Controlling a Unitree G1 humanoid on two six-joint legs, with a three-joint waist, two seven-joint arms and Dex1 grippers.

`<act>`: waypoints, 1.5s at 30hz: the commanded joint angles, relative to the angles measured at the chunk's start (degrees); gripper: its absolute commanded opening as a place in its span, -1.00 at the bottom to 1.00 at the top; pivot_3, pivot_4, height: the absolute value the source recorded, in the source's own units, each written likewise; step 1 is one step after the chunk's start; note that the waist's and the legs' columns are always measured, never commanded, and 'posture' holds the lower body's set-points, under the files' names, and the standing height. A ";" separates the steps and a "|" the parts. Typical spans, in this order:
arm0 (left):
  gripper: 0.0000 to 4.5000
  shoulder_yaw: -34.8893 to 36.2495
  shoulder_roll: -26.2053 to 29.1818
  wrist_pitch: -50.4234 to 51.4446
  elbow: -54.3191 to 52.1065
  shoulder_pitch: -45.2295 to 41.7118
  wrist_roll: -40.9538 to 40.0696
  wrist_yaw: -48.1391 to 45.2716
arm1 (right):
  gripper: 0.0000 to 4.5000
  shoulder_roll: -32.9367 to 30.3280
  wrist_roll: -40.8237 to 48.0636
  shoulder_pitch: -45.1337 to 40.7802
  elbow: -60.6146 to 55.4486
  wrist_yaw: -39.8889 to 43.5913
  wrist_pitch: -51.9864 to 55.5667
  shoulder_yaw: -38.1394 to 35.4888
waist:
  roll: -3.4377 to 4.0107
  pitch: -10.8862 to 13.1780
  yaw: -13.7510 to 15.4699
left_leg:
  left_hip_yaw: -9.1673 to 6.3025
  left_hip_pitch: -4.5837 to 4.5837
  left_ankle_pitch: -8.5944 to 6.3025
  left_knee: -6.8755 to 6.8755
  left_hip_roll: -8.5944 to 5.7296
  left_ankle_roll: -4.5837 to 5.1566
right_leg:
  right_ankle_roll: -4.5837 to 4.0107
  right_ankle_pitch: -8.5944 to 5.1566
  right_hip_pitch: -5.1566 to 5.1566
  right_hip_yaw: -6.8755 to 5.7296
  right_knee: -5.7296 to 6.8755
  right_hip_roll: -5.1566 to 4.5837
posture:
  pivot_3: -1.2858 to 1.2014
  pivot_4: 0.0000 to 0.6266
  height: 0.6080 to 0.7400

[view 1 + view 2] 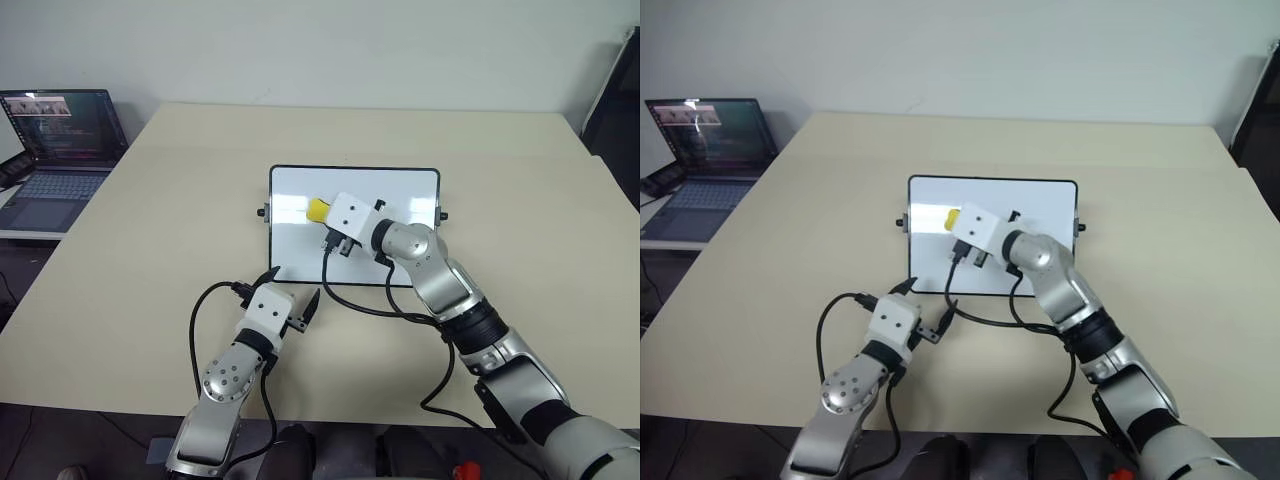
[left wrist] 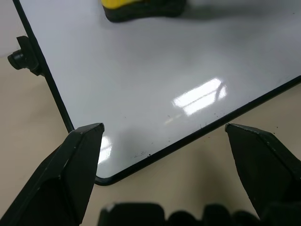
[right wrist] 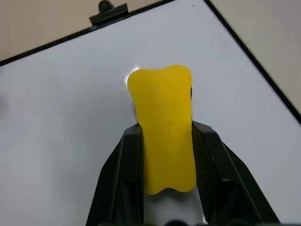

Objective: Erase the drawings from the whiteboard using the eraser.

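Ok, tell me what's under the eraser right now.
The eraser, clamped in the right gripper, is over the whiteboard. White board shows all around it. Whatever lies directly beneath the eraser is covered, so any drawing there can't be seen.

bare table (image 1: 520, 180) around whiteboard (image 1: 400, 185); laptop (image 1: 60, 150) far left

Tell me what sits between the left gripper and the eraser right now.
Only bare whiteboard: in the left wrist view, glossy white surface runs from the left gripper to the eraser.
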 commanded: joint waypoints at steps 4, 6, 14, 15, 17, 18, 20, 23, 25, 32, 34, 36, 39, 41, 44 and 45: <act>1.00 -0.41 0.06 -0.68 -1.26 -3.26 -1.19 -1.65 | -0.50 -3.38 2.00 4.74 -14.17 1.85 7.92 -4.85 | 0.00 0.02 0.08 | -0.03 -0.03 0.04 0.00 -0.03 -0.02 | 0.00 0.00 -0.05 -0.01 0.11 0.00 | 0.03 -0.52 1.00; 1.00 -0.57 0.05 0.36 -1.31 -5.52 -2.29 -3.16 | -0.50 -4.66 2.77 6.22 -20.18 2.65 12.35 -6.73 | 0.01 0.03 0.01 | 0.00 -0.06 0.04 -0.01 -0.03 -0.02 | 0.00 0.00 -0.10 0.00 0.12 0.00 | 0.03 -0.52 1.00; 1.00 -4.07 -0.57 5.27 -0.28 -16.57 -14.23 -17.14 | -0.50 -12.58 3.13 14.43 -44.67 4.28 37.85 -15.14 | 0.01 0.03 0.19 | -0.07 -0.32 0.13 0.00 -0.04 -0.18 | 0.00 0.00 -0.12 -0.07 -0.15 0.01 | 0.03 -0.52 1.00; 1.00 -4.39 -0.51 5.65 0.27 -17.59 -15.27 -18.51 | -0.50 -13.30 3.18 15.01 -46.61 3.94 40.65 -15.70 | 0.01 0.03 0.13 | -0.05 -0.32 0.14 -0.01 -0.06 -0.20 | 0.00 0.00 -0.11 -0.06 -0.15 0.00 | 0.03 -0.52 1.00; 1.00 -5.27 -0.61 5.75 1.94 -19.82 -18.19 -22.61 | -0.50 -14.49 2.78 15.95 -49.51 2.55 46.87 -16.95 | 0.01 0.03 -0.12 | -0.04 -0.30 0.14 -0.02 -0.05 -0.21 | 0.00 0.00 -0.11 -0.06 -0.15 0.01 | 0.03 -0.52 1.00; 1.00 -5.66 -0.48 6.00 2.57 -20.71 -19.64 -24.69 | -0.50 -14.88 2.68 16.19 -50.52 1.72 49.56 -17.43 | 0.01 0.03 -0.25 | -0.03 -0.30 0.15 -0.02 -0.05 -0.20 | 0.00 0.00 -0.12 -0.06 -0.13 0.02 | 0.03 -0.52 1.00; 1.00 -6.30 -0.01 6.05 5.34 -24.12 -22.30 -30.01 | -0.50 -15.13 2.60 17.40 -52.31 -0.22 55.56 -19.68 | 0.01 0.03 -0.33 | 0.01 -0.26 0.15 -0.02 -0.04 -0.20 | -0.01 -0.01 -0.12 -0.02 -0.10 0.04 | 0.03 -0.52 1.00; 1.00 -6.97 0.33 4.68 10.79 -29.85 -24.14 -36.32 | -0.50 -14.92 3.32 19.04 -52.59 -2.52 61.28 -24.38 | 0.01 0.03 -0.02 | -0.04 -0.27 0.16 -0.01 -0.06 -0.16 | -0.01 -0.01 -0.10 -0.07 -0.08 0.04 | 0.03 -0.52 1.00; 1.00 -7.57 0.77 2.87 13.85 -31.86 -23.54 -38.87 | -0.50 -13.41 4.10 19.16 -51.85 -3.94 64.38 -27.02 | 0.01 0.03 -0.01 | -0.03 -0.27 0.19 -0.01 -0.15 -0.11 | -0.01 -0.01 -0.09 -0.04 -0.09 0.02 | 0.03 -0.52 1.00; 1.00 -10.67 1.45 -4.61 22.65 -35.27 -20.18 -45.77 | -0.50 -11.44 7.24 20.89 -48.24 -7.32 64.81 -33.11 | 0.01 0.02 -0.22 | 0.01 -0.28 0.20 -0.03 -0.15 -0.12 | -0.01 -0.01 -0.12 0.00 -0.11 0.02 | 0.03 -0.52 1.00; 1.00 -11.10 1.49 -6.79 25.02 -35.34 -19.11 -46.49 | -0.50 -10.78 8.35 21.90 -47.57 -8.06 64.73 -34.24 | 0.02 0.02 -0.22 | 0.01 -0.27 0.21 -0.03 -0.15 -0.10 | -0.01 -0.01 -0.12 0.00 -0.09 0.02 | 0.03 -0.52 1.00; 1.00 -11.15 1.33 -8.62 27.12 -35.43 -18.13 -46.50 | -0.50 -10.71 9.27 23.12 -47.32 -8.44 64.48 -34.92 | 0.01 0.02 -0.16 | 0.00 -0.28 0.19 -0.02 -0.16 -0.06 | -0.01 -0.01 -0.12 -0.01 -0.09 0.02 | 0.03 -0.52 1.00; 1.00 -11.19 1.19 -11.45 29.47 -35.62 -16.59 -46.23 | -0.50 -10.83 10.85 25.52 -47.10 -8.81 63.87 -36.43 | 0.01 0.02 -0.14 | -0.01 -0.29 0.20 -0.02 -0.18 -0.03 | 0.00 -0.01 -0.12 -0.01 -0.08 0.01 | 0.03 -0.52 1.00; 1.00 -10.86 1.05 -12.43 30.26 -35.95 -16.22 -46.09 | -0.50 -11.06 11.81 26.51 -47.14 -9.11 63.45 -36.76 | 0.01 0.02 -0.14 | 0.00 -0.30 0.20 -0.02 -0.19 -0.03 | 0.00 -0.01 -0.12 0.00 -0.07 0.01 | 0.03 -0.52 1.00; 1.00 -9.84 0.60 -12.18 30.75 -36.76 -16.78 -45.80 | -0.50 -11.22 12.94 27.20 -47.03 -9.90 62.89 -37.20 | 0.01 0.02 -0.19 | -0.01 -0.28 0.20 -0.01 -0.20 0.02 | 0.00 -0.01 -0.13 0.00 -0.01 0.01 | 0.03 -0.52 1.00; 1.00 -9.71 0.49 -12.11 30.84 -36.90 -16.78 -45.76 | -0.50 -11.13 13.29 27.23 -46.82 -10.11 63.02 -37.63 | 0.01 0.02 -0.19 | -0.01 -0.27 0.20 -0.01 -0.19 0.05 | 0.00 -0.01 -0.13 0.01 0.02 0.01 | 0.03 -0.52 1.00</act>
